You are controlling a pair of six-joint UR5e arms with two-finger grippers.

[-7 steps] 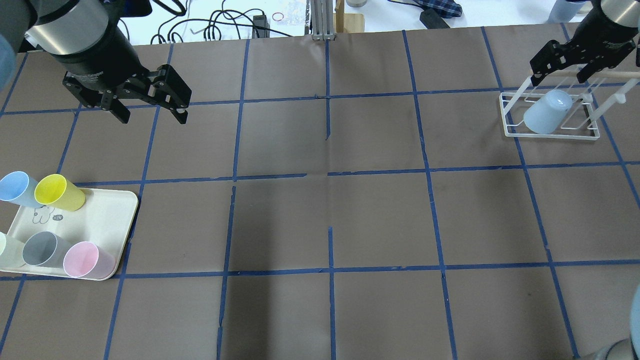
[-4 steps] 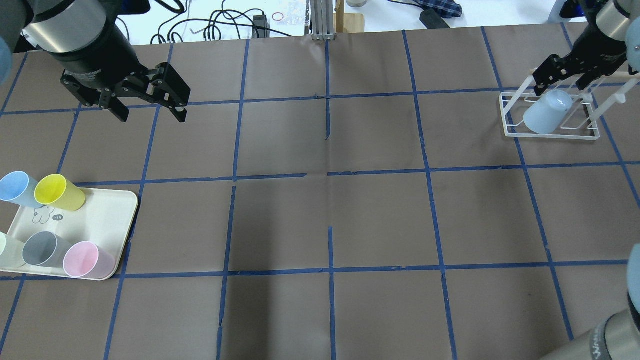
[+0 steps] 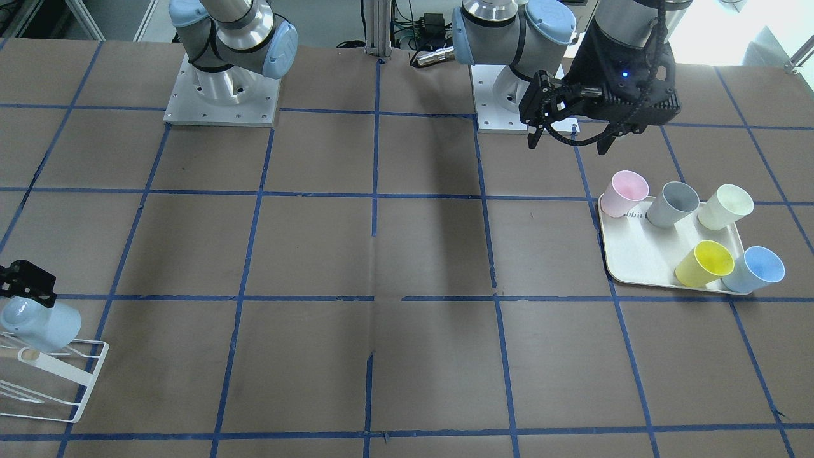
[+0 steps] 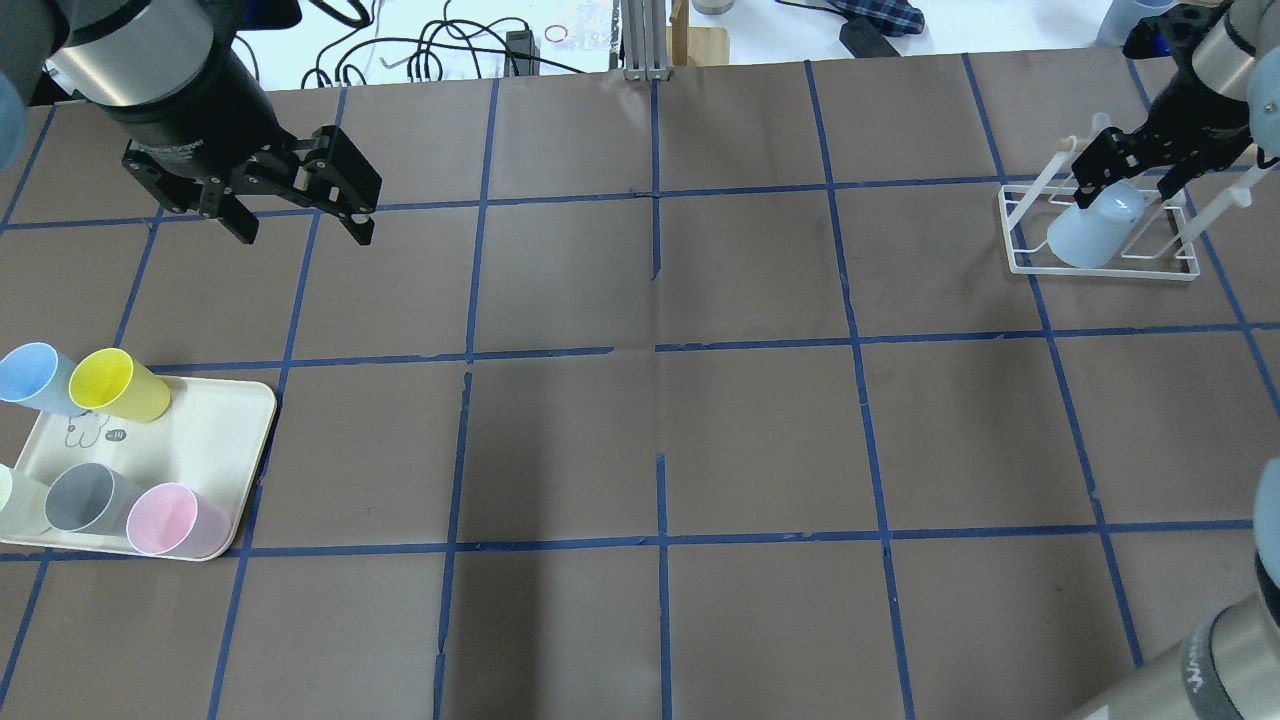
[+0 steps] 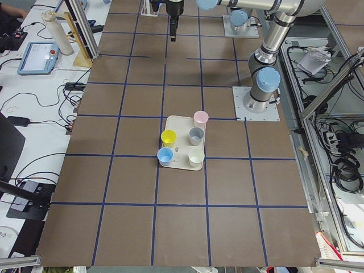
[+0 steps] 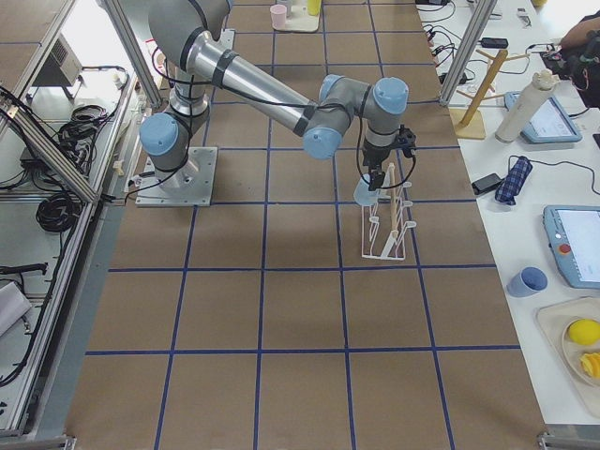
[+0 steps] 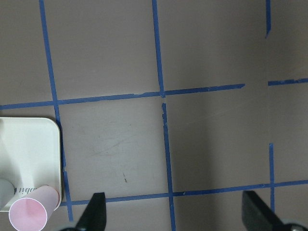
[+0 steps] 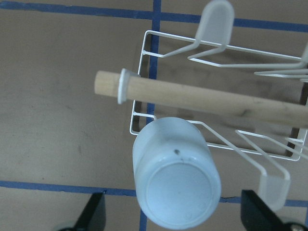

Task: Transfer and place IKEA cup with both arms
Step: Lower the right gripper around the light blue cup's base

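The IKEA cup [image 4: 1092, 232], soft light blue, rests upside down and tilted on a white wire rack [image 4: 1012, 232] at the far right; its inside is hidden. It also shows in the front view [image 3: 44, 326] and the right wrist view [image 8: 175, 185]. My right gripper [image 4: 1130, 172] is open just above the cup's base. In the right wrist view [image 8: 174, 217] its fingers stand on either side of the cup, apart from it. My left gripper [image 4: 305, 235] is open and empty, high over the table beyond the tray; it also shows in the front view [image 3: 566, 145].
A cream tray [image 4: 205, 430] at the near left holds a blue-inside cup [image 4: 28, 375] and yellow [image 4: 115, 385], grey [image 4: 85, 497], pink [image 4: 170, 520] and pale cream [image 4: 10, 500] cups. A wooden dowel [image 8: 216, 98] runs across the rack's top.
My right gripper has come down over the rack toward the upturned cup, still open. The left gripper has hardly moved. The cup has not moved.
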